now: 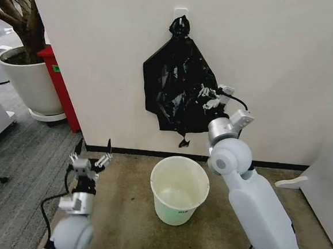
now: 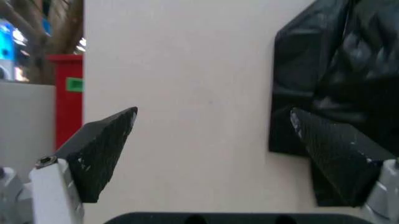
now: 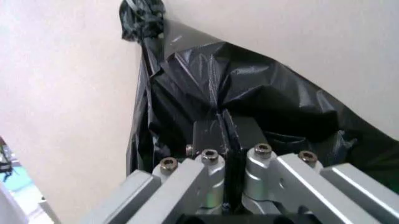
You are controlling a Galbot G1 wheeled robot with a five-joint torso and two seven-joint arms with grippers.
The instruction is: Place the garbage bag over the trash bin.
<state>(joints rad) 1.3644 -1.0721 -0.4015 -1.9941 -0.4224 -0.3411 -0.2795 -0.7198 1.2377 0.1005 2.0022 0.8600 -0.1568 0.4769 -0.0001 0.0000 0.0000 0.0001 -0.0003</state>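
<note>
— Fingers [image 3: 215, 135] of the right gripper [image 1: 206, 97]: pressed together, pinching a fold of the garbage bag [image 1: 178, 88]. Dark pads flush against each other in the right wrist view, black plastic bunched around them.

— And the arm's pose?

— Raised from the right, forearm angled up and toward the far wall [image 1: 286, 65], wrist tipped at the bag's right edge. Left gripper [image 1: 90, 160] low at the near left, pointing up, fingers [image 2: 103, 149] spread wide apart, nothing between them.

— Where's the bag?

— Hanging flat against the far wall from a white hook [image 1: 180, 13], knotted at the top, loose and crinkled below. Straight above the trash bin [image 1: 179, 190], well apart from it. Bin upright on the brown floor [image 1: 125, 213], between the two arms, tiny dark label on its near side.

— Anything hidden or cut off?

— Fingertips buried in the folds, so depth of the grip hard to judge. Bag's right edge partly covered by the gripper. Right arm's base cut off at the near edge. White planter [image 1: 28, 82] and red cabinet [image 1: 62, 90] at far left, partly out of view.
</note>
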